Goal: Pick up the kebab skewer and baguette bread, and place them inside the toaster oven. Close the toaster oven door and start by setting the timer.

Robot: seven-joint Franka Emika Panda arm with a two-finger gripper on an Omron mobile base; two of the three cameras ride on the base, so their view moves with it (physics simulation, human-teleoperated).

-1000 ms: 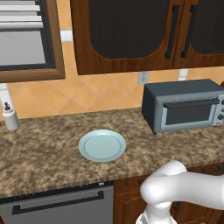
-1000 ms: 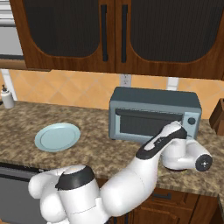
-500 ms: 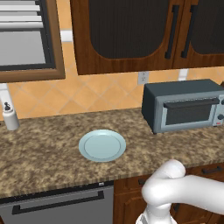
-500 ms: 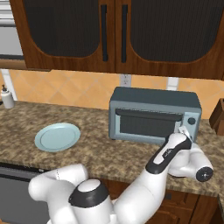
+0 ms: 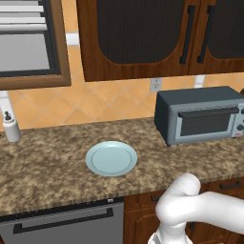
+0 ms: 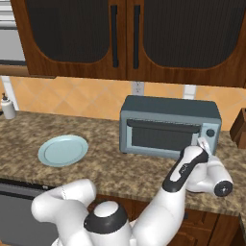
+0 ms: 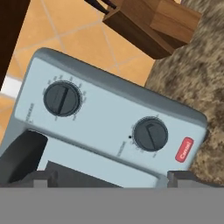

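Over the last second the arm has swung right along the oven point(image 6: 169, 129) front, bringing the pincer point(image 6: 203, 144), its tips wide apart and empty, up to the control panel; the door point(image 6: 161, 135) is shut, so by judgement only the timer remains. On the oven, which stands on the bench point(image 6: 110, 168), a red tag point(image 7: 184, 149) appears to read "Cancel"; dial point(image 7: 150, 134) markings are illegible.

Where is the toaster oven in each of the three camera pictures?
Left base view: the toaster oven stands at the right on the counter, door shut.
Right base view: it sits right of centre, behind the arm's wrist.
Hand view: its control panel takes up the middle, seen rolled, with two dark knobs and a red button.
Shared landmark: the pale blue plate lies on the counter to the oven's left in both base views.
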